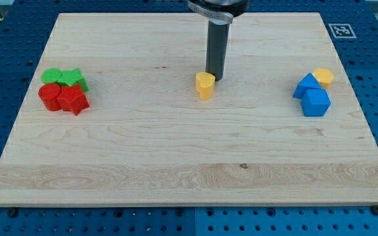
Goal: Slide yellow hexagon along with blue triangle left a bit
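The yellow hexagon sits near the board's right edge. The blue triangle touches it on its lower left. My tip is at the middle of the board, far to the left of both. The tip stands right behind a small yellow heart-like block, at that block's upper right, touching or nearly touching it.
A second blue block lies just below the blue triangle. At the view's left, two green blocks and two red blocks form a tight cluster. The wooden board lies on a blue perforated table.
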`<state>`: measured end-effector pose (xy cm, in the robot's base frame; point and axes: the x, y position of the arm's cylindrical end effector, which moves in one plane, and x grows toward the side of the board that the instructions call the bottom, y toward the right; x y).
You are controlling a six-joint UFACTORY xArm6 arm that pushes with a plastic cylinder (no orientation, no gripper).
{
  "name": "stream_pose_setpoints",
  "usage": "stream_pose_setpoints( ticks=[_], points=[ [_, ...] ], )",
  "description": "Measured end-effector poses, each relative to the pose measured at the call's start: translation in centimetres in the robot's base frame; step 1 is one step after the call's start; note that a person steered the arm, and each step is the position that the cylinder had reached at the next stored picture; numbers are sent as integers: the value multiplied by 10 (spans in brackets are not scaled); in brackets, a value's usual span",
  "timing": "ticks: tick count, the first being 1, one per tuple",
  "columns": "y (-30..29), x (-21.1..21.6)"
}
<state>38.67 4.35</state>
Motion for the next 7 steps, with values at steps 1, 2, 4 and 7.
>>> stream_pose_setpoints(
  ticks=[1, 2, 4, 7],
  points=[
    [29, -25],
    [71, -40],
    [135, -55],
    [211, -35]
  ],
)
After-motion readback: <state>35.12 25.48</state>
